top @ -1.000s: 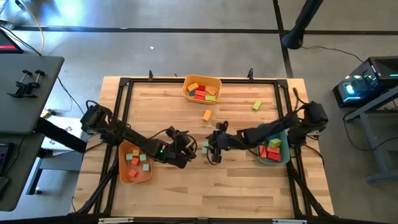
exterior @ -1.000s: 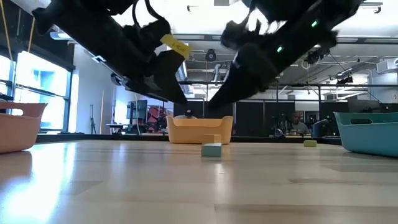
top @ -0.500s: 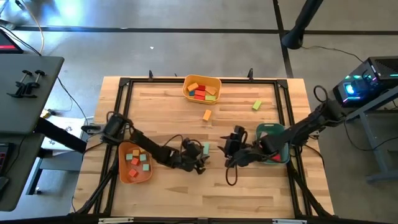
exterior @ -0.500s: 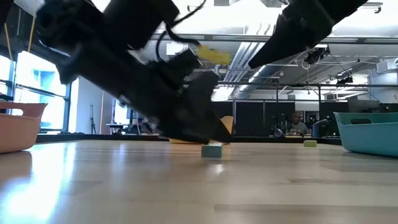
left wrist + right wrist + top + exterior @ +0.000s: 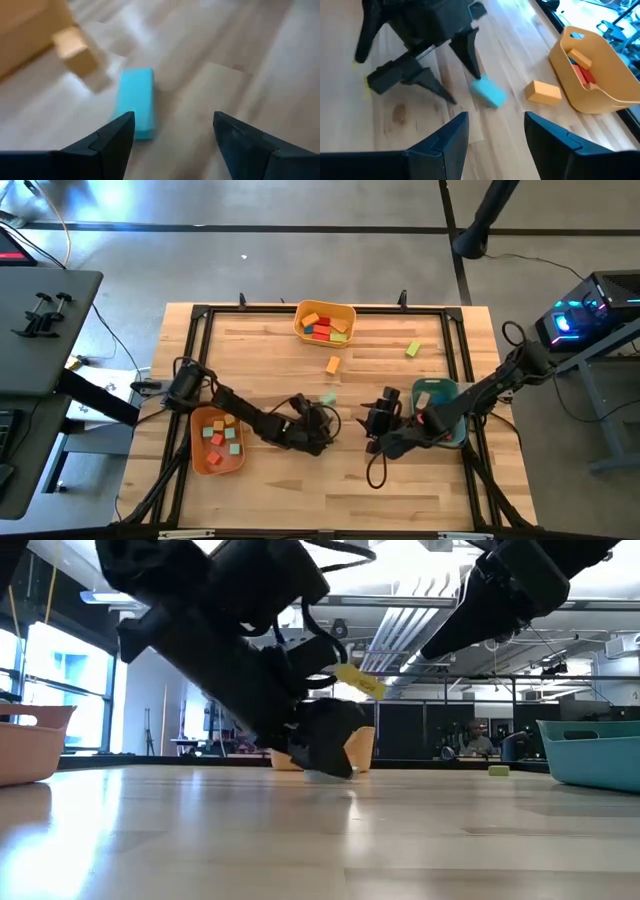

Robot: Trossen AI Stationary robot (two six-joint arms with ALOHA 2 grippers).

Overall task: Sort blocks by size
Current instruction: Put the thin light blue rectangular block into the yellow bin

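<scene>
Wood planking inside a black frame fills the high view, where the left gripper (image 5: 318, 423) sits near table centre with a teal block (image 5: 328, 397) just at its 12 o'clock, an orange block (image 5: 333, 364) farther toward 12, and the right gripper (image 5: 378, 420) waits at 3 o'clock by the teal bin (image 5: 428, 388). Level with the tabletop, the low view hides that block behind the left arm but adds a bright office room. Both wrist views show their fingers part open and empty: the left wrist frames the oblong teal block (image 5: 136, 100) ahead of its fingers, and the right wrist sees the yellow bin (image 5: 592, 82).

teal block (image 5: 135, 102) | orange block (image 5: 546, 92) | yellow bin (image 5: 600, 95)
</scene>
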